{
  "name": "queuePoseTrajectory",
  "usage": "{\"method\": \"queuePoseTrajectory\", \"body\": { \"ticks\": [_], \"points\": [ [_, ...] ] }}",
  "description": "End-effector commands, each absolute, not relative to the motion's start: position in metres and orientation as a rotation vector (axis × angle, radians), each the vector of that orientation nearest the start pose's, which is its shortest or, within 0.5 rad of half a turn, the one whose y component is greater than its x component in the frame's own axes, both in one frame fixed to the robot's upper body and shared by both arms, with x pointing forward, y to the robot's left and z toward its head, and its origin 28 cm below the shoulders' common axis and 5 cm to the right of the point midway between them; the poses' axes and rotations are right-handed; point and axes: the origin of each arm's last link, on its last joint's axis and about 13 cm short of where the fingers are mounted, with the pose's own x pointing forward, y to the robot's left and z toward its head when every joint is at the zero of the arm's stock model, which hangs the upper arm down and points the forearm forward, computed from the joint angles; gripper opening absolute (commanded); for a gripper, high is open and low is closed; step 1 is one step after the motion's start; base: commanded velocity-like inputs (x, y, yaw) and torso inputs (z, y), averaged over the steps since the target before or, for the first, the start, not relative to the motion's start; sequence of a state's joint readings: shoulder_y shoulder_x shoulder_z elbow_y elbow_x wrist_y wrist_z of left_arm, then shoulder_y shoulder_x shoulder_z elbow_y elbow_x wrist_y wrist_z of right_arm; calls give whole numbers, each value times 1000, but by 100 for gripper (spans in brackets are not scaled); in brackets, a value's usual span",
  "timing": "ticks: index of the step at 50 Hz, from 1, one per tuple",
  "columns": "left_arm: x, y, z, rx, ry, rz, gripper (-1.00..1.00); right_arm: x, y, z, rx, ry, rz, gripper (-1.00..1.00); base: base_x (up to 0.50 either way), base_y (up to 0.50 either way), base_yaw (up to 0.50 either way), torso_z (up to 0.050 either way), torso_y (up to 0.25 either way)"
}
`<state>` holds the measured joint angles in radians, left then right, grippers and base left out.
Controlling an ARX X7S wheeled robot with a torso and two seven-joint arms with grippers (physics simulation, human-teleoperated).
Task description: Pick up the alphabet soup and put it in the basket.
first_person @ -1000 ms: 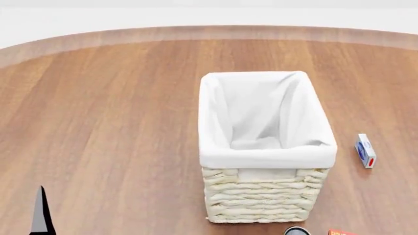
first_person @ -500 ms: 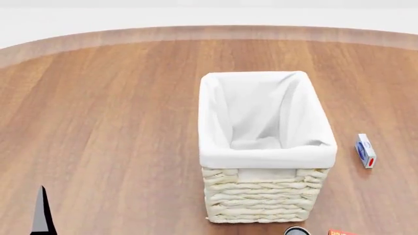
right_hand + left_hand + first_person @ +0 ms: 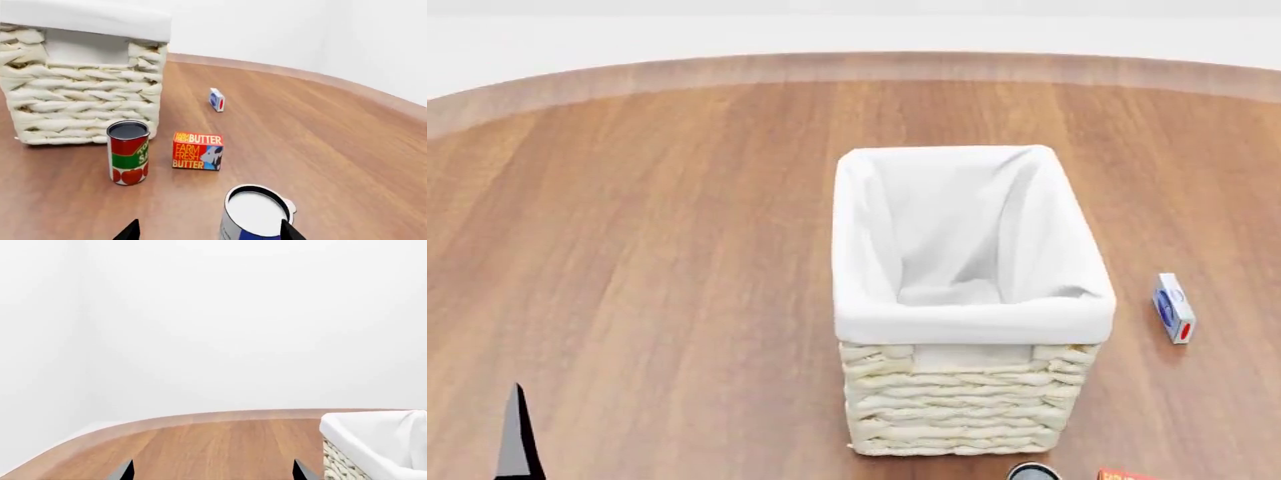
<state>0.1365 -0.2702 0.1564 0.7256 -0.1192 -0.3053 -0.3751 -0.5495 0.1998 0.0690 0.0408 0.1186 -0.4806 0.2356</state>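
Note:
The alphabet soup stands upright on the table, a blue-labelled can with a white lid. My right gripper is open, and the can stands between its fingertips, close against one of them. The basket, cream wicker with a white cloth lining, stands mid-table; in the right wrist view the basket lies beyond the can. My left gripper is open over bare wood, nothing between its fingertips, with the basket off to one side. One left fingertip shows in the head view.
A red-and-green can stands just before the basket, a butter box beside it. A small blue-and-white box lies right of the basket. A can top and the butter box peek in at the head view's lower edge.
The left fingertip has sunk very slightly in the head view. The basket and the small box have not moved.

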Motion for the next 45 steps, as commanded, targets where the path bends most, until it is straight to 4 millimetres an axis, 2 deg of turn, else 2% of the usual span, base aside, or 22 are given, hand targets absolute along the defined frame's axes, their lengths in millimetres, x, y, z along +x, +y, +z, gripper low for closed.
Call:
{"method": "queuePoseTrajectory", "body": {
  "ticks": [1,9,11,13,27,31,34,36,38,39,42,43,44,45],
  "points": [
    [163,210,113,64,-256,101,100,58,-157,-35,-105,91,-265,100,0,0,0,0,0],
    [163,210,113,62,-254,102,100,59,-159,-31,-120,71,-267,100,0,0,0,0,0],
    [163,209,113,62,-253,100,100,60,-160,-23,-122,66,-274,100,0,0,0,0,0],
    [163,209,112,63,-252,100,100,59,-160,-29,-122,60,-280,100,0,0,0,0,0],
    [163,209,112,65,-249,99,100,57,-173,-39,-126,64,-364,100,0,0,0,0,0],
    [163,209,112,63,-248,99,100,60,-176,-43,-122,66,-381,100,0,0,0,0,0],
    [163,209,112,63,-248,99,100,63,-175,-35,-118,69,-390,100,0,0,0,0,0],
    [164,209,112,63,-248,100,100,62,-177,-44,-116,68,-391,100,0,0,0,0,0],
    [164,209,111,61,-246,99,100,65,-175,-39,-107,72,-393,100,0,0,0,0,0],
    [164,209,111,61,-246,99,100,65,-176,-46,-106,75,-392,100,0,0,0,0,0],
    [163,209,112,60,-246,99,100,66,-175,-40,-107,76,-392,100,0,0,0,0,0],
    [164,209,111,60,-245,100,100,68,-176,-50,-107,80,-394,100,0,0,0,0,0],
    [164,209,111,62,-245,101,100,68,-177,-52,-106,80,-395,100,0,0,0,0,0],
    [164,209,111,62,-245,101,100,70,-176,-45,-105,79,-397,100,0,0,0,0,0]
  ]
}}
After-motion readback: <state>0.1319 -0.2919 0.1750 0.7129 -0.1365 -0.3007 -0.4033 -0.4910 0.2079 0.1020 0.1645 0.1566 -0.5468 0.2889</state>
